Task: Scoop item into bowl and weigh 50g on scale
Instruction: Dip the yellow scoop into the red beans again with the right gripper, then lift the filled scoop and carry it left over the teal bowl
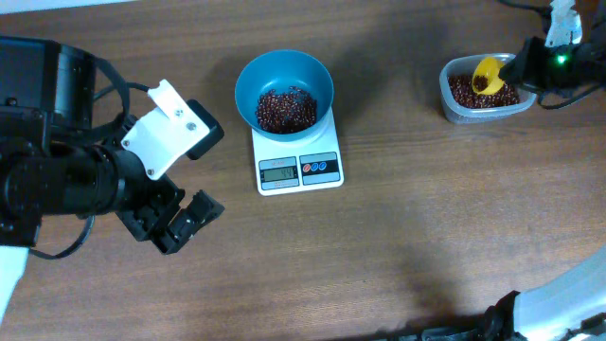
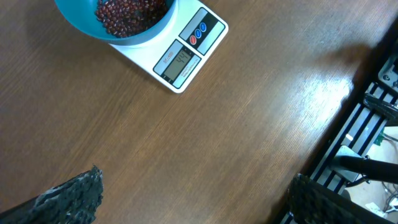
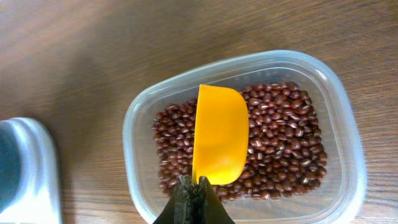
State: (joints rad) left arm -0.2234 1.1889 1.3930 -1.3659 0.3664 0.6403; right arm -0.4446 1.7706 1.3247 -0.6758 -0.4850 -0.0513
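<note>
The teal-blue bowl point(image 1: 284, 72) stands on the white scale point(image 1: 299, 170) and holds a heap of red-brown beans point(image 1: 287, 109). Bowl point(image 2: 81, 25) and scale point(image 2: 186, 59) also show in the left wrist view. My right gripper point(image 3: 198, 190) is shut on the handle of a yellow scoop point(image 3: 219, 137) with some beans in it, held over the beans point(image 3: 280, 134) in the clear tub point(image 3: 146, 106). In the overhead view the scoop point(image 1: 489, 75) is over the tub point(image 1: 454, 104) at the far right. My left gripper point(image 1: 185, 220) is open and empty, left of the scale.
The left arm's black body and white wrist housing point(image 1: 169, 128) fill the left side. A black metal frame point(image 2: 367, 130) shows past the table's edge in the left wrist view. Something white point(image 1: 568, 289) lies at the front right corner.
</note>
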